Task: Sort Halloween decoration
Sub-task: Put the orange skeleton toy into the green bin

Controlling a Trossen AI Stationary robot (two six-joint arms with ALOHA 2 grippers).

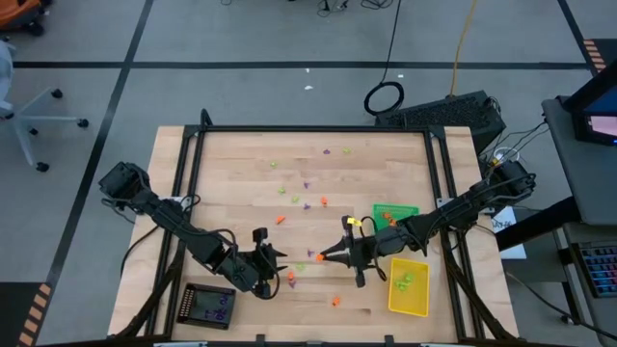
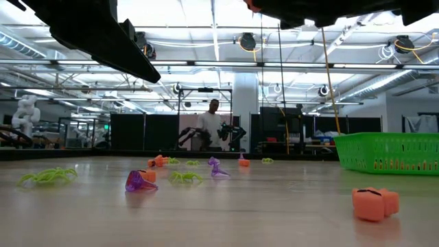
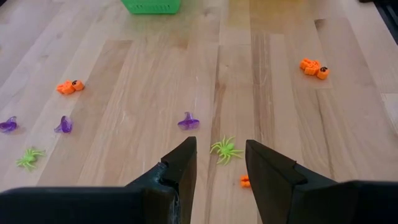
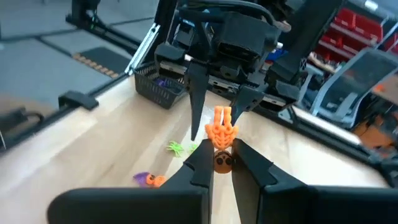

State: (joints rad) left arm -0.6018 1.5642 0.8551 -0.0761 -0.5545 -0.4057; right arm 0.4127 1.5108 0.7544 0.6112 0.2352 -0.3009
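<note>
Halloween decoration (image 4: pixel 221 134) clamped in right pincer (image 4: pixel 222 163) mid-table; left pincer (image 3: pixel 221 168) parted, seemingly empty.

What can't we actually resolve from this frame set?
- Black tray contents: high view, too small to sort.
- Both grippers in the low view: cut off by the top edge.
- Orange trinket beside the left gripper: left wrist view, half hidden by a finger.
</note>
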